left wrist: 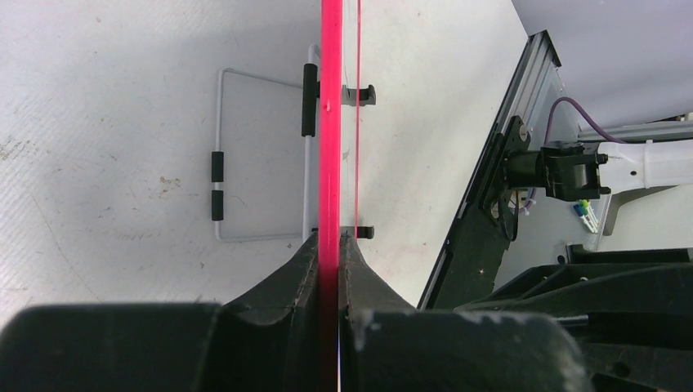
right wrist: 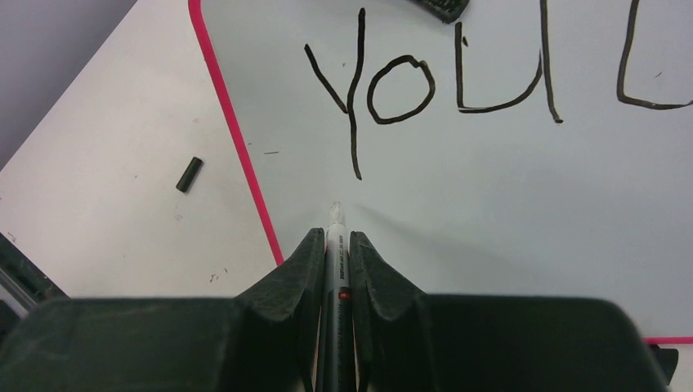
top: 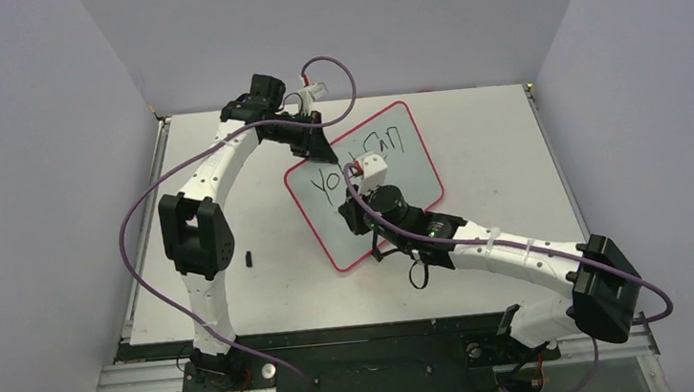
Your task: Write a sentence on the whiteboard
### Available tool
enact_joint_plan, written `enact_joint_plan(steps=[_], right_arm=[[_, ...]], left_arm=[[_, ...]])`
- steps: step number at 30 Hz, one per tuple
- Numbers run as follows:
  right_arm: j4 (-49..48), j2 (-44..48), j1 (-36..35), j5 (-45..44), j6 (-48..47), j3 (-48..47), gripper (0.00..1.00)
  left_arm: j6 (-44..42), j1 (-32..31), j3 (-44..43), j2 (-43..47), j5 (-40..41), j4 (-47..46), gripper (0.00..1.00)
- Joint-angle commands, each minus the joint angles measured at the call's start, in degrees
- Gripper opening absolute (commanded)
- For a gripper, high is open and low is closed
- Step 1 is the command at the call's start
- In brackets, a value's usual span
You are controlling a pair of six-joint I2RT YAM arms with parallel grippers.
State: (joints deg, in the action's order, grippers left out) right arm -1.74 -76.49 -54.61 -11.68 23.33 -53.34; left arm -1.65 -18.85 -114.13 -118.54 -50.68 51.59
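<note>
Top cam: flat white rounded-corner whiteboard [top: 415, 172] w/ thin red rim stands propped up, skewed mid-way across the pale grey table [top: 491, 134]. The black marker sentence [top: 330, 180] reads "YOU CAN"; 2nd line not yet written. Left gripper [top: 314, 146] sits at the board's far-left corner. Right arm [top: 512, 252] reaches over its lower half. A small black cylindrical cap [top: 249, 258] lies on the table, apart from the board.

Left wrist: jaws clamped on the red rim, seen edge-on. A thin white wire stand [left wrist: 245, 155] and black clips [left wrist: 309, 98] are just beside it.

Right wrist: right gripper [right wrist: 336, 238] is clenched round a slim black-and-white marker [right wrist: 336, 222], tip just under the "Y". Touching or not, can't tell.

Handling, my guess: board is stiff, light and slick, so it'd prob. skate under pen pressure. Take hold at rim or corner, not on the face, since wet ink likely smears.
</note>
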Motion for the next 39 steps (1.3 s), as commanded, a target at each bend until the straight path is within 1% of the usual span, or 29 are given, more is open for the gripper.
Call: enact_joint_plan(steps=[1, 9, 13, 18, 24, 33, 39], right_arm=[[-4.32, -1.0, -1.21, -2.53, -0.01, -0.41, 0.0], [-4.85, -3.0, -2.83, -4.26, -0.25, -0.18, 0.0], [-5.26, -1.89, -4.34, -6.96, -0.66, 1.95, 0.0], [-6.68, 0.9, -5.85, -9.04, -0.99, 5.48, 0.0], [-7.99, 0.84, -6.68, -10.4, -1.88, 7.33, 0.0], [-11.2, -2.7, -7.08, -10.86, -3.45, 4.23, 0.0], [-11.61, -5.99, -7.01, -10.49, -3.66, 1.31, 0.0]], left_arm=[[-2.05, 0.75, -0.61, 4.1, 2.98, -4.04, 0.0], [-1.88, 0.75, -0.48, 4.07, 3.15, -4.12, 0.0], [-1.74, 1.0, -0.32, 3.55, 3.63, -4.36, 0.0], [-1.33, 2.45, -0.75, 1.77, 2.35, -4.74, 0.0], [-1.65, 3.63, -0.78, -0.09, 1.94, -4.76, 0.0], [-1.84, 4.25, -0.29, -3.59, 2.47, -4.48, 0.0], [-1.84, 4.33, 0.08, -3.98, 2.41, -4.61, 0.0]])
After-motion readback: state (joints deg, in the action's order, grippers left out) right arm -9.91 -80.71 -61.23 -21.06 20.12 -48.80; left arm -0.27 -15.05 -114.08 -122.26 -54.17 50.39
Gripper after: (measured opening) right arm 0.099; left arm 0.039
